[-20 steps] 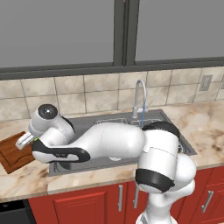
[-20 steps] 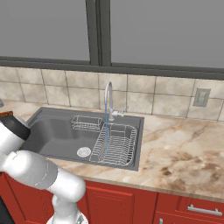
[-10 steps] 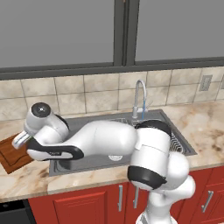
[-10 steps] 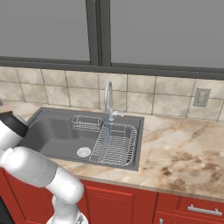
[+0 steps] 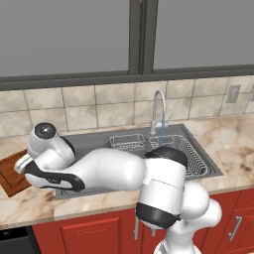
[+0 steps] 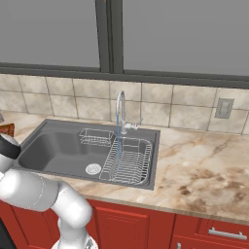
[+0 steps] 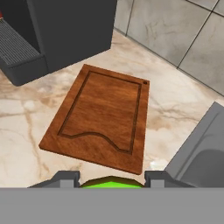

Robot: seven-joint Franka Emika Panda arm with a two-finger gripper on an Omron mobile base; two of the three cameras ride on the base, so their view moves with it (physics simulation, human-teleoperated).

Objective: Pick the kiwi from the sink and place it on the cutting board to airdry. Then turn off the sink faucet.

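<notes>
In the hand view the kiwi [image 7: 112,183] shows as a bright green curve between my two fingertips, and my gripper [image 7: 112,179] is shut on it. Below and ahead lies the cutting board [image 7: 103,118], reddish-brown with a darker rim, on the marble counter. The left base view has my hand [image 5: 22,163] hovering over the board [image 5: 10,176] at the far left, beside the sink [image 5: 92,140]. The sink faucet [image 5: 158,111] stands behind the basin with a thin blue stream of water [image 5: 161,133] running from it. The right base view also has the faucet [image 6: 120,109] and the basin [image 6: 58,151].
A dark boxy appliance [image 7: 52,30] stands on the counter just beyond the board. The sink's grey rim [image 7: 201,148] lies close to the board's right side. Wire racks [image 6: 127,160] fill the sink's right half, with the round drain [image 6: 93,169] beside them.
My arm has swung a little further left, carrying the kiwi from the sink's edge over the cutting board. The water keeps running.
</notes>
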